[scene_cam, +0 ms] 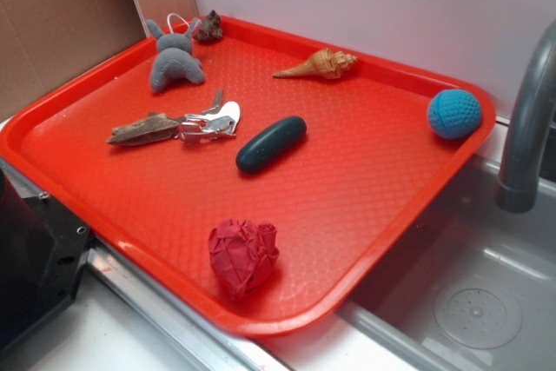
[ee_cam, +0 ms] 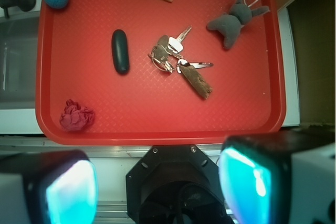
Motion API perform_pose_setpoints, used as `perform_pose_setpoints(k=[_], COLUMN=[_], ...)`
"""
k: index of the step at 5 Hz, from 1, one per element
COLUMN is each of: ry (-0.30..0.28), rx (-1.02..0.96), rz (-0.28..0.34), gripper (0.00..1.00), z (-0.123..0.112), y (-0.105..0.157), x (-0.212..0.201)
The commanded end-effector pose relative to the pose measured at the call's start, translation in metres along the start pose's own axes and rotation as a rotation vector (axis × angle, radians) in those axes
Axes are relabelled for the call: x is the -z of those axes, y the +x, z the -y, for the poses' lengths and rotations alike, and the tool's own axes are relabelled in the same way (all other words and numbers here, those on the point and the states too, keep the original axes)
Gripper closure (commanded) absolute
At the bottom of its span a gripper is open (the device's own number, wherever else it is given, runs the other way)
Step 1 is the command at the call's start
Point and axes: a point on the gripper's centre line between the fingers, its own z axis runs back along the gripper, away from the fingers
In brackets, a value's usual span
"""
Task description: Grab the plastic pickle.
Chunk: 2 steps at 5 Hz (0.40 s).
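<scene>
Pickle (scene_cam: 271, 143) lies flat near the middle of the red tray (scene_cam: 365, 171), a dark green, nearly black capsule with rounded ends, touching nothing. Just beside it, toward the tray's left edge in the exterior view, sits a bunch of keys (scene_cam: 210, 122) joined to a brown wooden piece (scene_cam: 142, 130). A grey plush rabbit (scene_cam: 175, 60) lies in the far left corner, with a small dark shell (scene_cam: 208, 27) touching the rim behind it. A tan spiral shell (scene_cam: 319, 64) rests near the far edge, a blue knitted ball (scene_cam: 453, 113) fills the far right corner, and a crumpled red wad (scene_cam: 242, 254) sits near the front edge.

In the wrist view the pincer (ee_cam: 157, 187) hangs over the surface outside the tray's near edge, well apart from the pickle. Its 2 fingers (ee_cam: 71, 192) stand spread wide, gripping nothing. A grey faucet (scene_cam: 528, 119) rises over the sink (scene_cam: 469, 301) beside the tray.
</scene>
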Motion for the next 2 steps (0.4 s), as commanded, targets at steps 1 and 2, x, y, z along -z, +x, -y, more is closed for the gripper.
perform_pose_setpoints(k=[1,2], ry=[0.0,-0.023], rx=[0.0,0.011], rz=[0.0,-0.044], gripper=[0.0,0.0], z=[0.0,0.027], y=[0.0,0.025], x=[0.0,0.039])
